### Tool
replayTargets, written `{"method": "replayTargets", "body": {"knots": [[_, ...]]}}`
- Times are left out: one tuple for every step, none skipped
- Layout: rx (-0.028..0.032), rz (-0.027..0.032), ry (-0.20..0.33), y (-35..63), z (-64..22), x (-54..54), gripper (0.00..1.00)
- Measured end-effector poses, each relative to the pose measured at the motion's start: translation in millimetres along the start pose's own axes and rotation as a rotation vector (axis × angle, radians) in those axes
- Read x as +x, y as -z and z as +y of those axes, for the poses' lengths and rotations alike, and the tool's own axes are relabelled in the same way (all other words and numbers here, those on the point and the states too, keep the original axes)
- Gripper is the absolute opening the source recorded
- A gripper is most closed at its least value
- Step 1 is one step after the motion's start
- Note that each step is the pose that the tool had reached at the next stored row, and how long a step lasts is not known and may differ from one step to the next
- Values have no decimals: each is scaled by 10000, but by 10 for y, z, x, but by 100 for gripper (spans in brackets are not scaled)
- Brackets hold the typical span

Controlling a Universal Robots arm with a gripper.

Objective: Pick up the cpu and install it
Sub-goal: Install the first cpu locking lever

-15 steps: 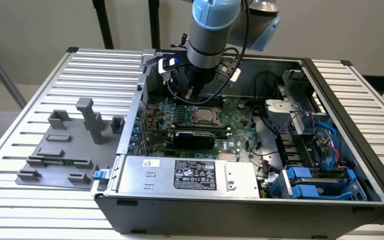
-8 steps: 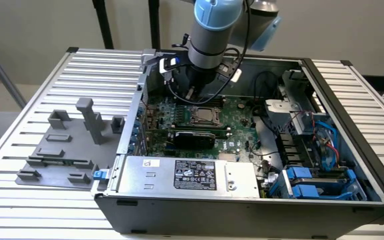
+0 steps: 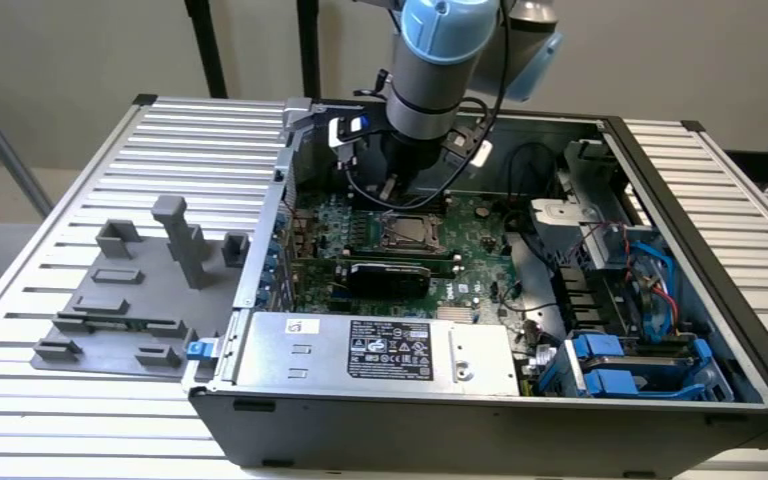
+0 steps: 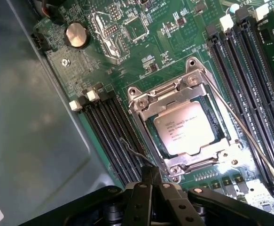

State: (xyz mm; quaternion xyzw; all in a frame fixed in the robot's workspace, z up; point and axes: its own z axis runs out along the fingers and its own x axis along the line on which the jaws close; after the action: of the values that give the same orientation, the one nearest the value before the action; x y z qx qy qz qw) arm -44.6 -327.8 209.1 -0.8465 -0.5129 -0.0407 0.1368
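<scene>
I see the cpu lying flat inside the socket frame on the motherboard, between two banks of memory slots. My gripper hangs near the frame's corner, fingertips pressed together, holding nothing. The arm reaches into the open computer case.

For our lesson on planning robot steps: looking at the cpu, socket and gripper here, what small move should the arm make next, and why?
Likely a small lift straight up from the board. The cpu already lies flat in the socket; the gripper is shut, holds nothing and sits close by the socket's corner, so rising first avoids knocking it.
</scene>
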Motion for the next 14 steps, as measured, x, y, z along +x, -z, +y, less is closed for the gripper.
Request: {"method": "replayTargets", "body": {"knots": [[8,-16,-17,-3,8,3,11],[23,-36,-34,-7,13,5,11],[43,-62,-50,-11,14,6,11],[72,-89,-66,-15,14,7,11],[106,-115,-80,-20,12,11,11],[145,-139,-96,-27,9,17,11],[178,-163,-109,-33,6,25,11],[207,-185,-123,-40,1,34,11],[227,-199,-133,-47,-3,43,11],[247,-211,-139,-51,-4,48,11],[262,-221,-146,-55,-4,51,11],[270,-228,-152,-57,-2,55,11],[281,-235,-158,-58,5,59,11],[293,-246,-166,-57,14,64,11]]}}
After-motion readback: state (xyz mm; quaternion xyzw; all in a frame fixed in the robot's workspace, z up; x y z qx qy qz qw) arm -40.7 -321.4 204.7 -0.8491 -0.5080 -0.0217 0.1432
